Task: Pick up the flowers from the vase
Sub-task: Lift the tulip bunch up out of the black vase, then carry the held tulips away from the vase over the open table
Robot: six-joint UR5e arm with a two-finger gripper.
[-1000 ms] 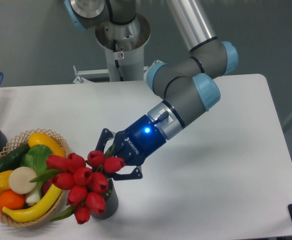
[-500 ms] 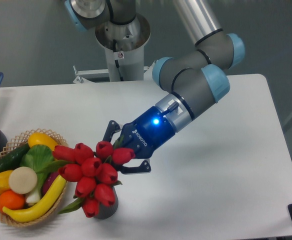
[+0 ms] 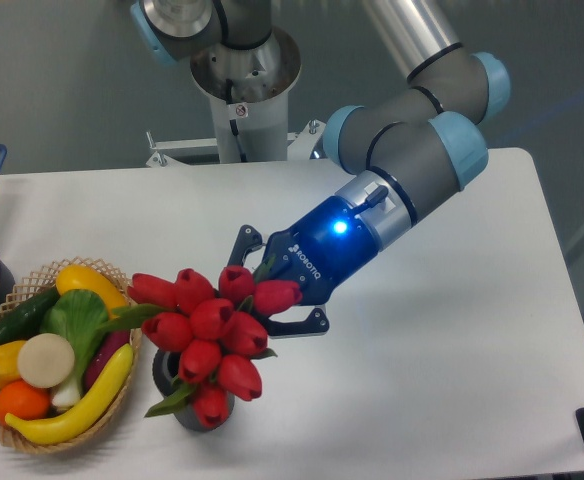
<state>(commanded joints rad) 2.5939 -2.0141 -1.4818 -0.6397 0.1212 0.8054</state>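
The vase stands nearest, its dark mouth partly uncovered. Just above and behind it, the flowers hang in the gripper, whose fingers clamp the stems. The lift looks nearly done; whether the stem ends are free of the vase is hidden.

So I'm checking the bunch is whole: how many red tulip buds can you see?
10 in the flowers, clustered in the gripper above the vase: four along the top, three mid, three lower. Others may be hidden behind.

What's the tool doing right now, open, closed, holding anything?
Tool: closed on the flowers, gripping them behind the buds; the bunch is partly out of the vase.
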